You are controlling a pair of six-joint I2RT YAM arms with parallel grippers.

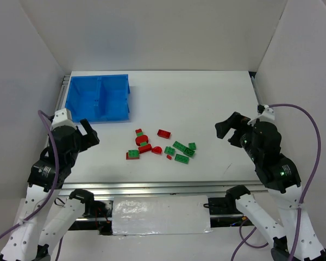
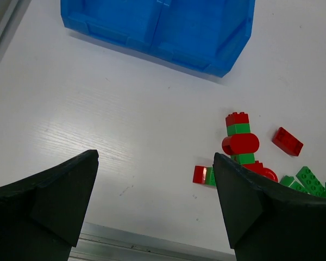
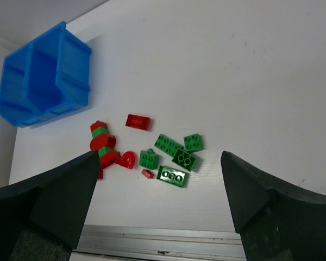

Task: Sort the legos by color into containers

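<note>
– Where are the legos (image 1: pixel 160 148)?
– Heaped on the surface (image 1: pixel 217 92), five o'clock of the blue bin (image 1: pixel 98 98), none sorted yet. I hold left pincer (image 2: pixel 155 157) and right pincer (image 3: pixel 160 155) released, flanking them, ready to pick.

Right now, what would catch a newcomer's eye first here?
The scatter of red and green legos in the middle of the table, none sorted yet. Then the bright blue bin at its far left corner, nothing visible inside. The left end effector and right end effector hang open on either side.
</note>
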